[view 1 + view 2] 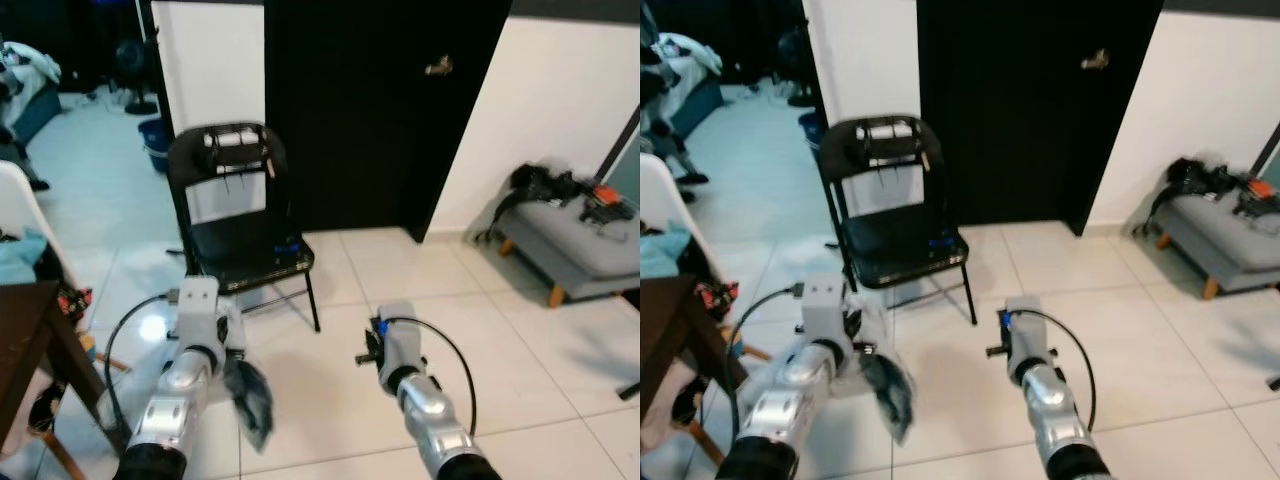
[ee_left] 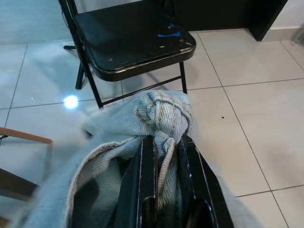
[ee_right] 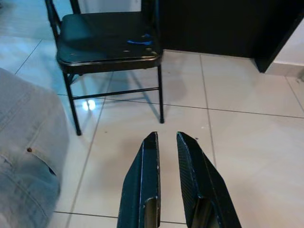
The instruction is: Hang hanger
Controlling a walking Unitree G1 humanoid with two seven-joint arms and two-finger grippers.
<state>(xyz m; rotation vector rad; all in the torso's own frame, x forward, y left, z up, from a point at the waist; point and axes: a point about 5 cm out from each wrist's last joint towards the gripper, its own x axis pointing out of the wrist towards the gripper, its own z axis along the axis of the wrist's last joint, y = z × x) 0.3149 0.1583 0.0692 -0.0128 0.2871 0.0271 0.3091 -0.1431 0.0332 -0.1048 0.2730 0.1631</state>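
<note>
My left gripper (image 2: 164, 140) is shut on a bunched fold of a light blue denim garment (image 2: 161, 111), which hangs from it low over the tiled floor (image 1: 250, 400). The same light blue cloth (image 3: 23, 156) shows beside the right arm. A black folding chair (image 1: 245, 250) stands just ahead, its seat bare apart from a blue scrap. On its backrest hangs a dark hanger-like bar with clips (image 1: 238, 140). My right gripper (image 3: 165, 137) is held low over the tiles to the right of the chair, fingers close together with nothing between them.
A dark wooden table (image 1: 25, 320) and a white chair (image 1: 15, 200) stand at the left. A black door (image 1: 380, 100) is behind the folding chair. A grey bench (image 1: 580, 240) with dark items sits at the right wall. Open tiles lie between the arms.
</note>
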